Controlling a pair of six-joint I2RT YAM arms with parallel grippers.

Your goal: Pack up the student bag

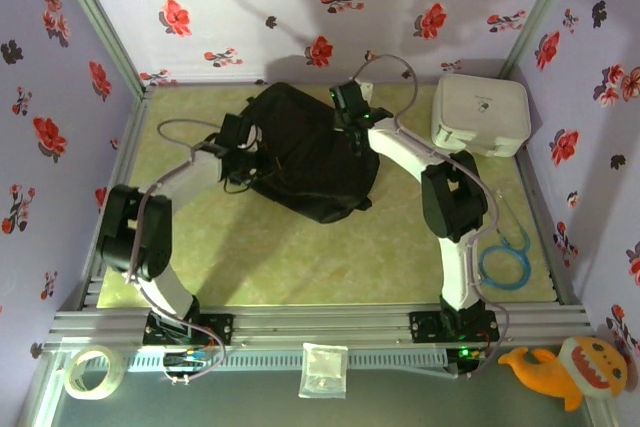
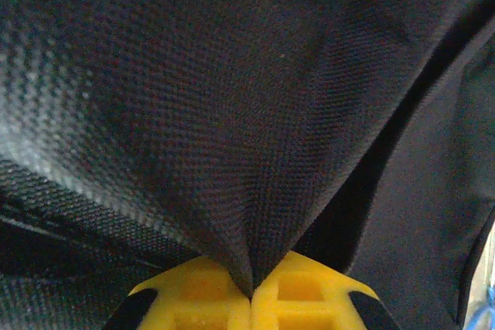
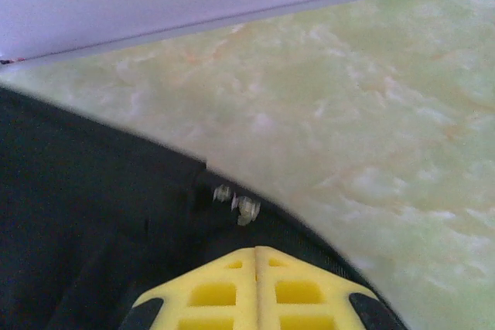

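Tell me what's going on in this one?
Two robot arms are working on a black backpack. The left claw is shut on a pinched fold of the backpack's fabric. The right claw is shut at the backpack's far edge, beside a small metal zip part; whether it grips anything is unclear. A white case sits apart at the far right.

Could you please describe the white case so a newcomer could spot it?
On the green table, look to the far right corner. The white case lies there, right of the black student bag, the only pale, rounded box there.
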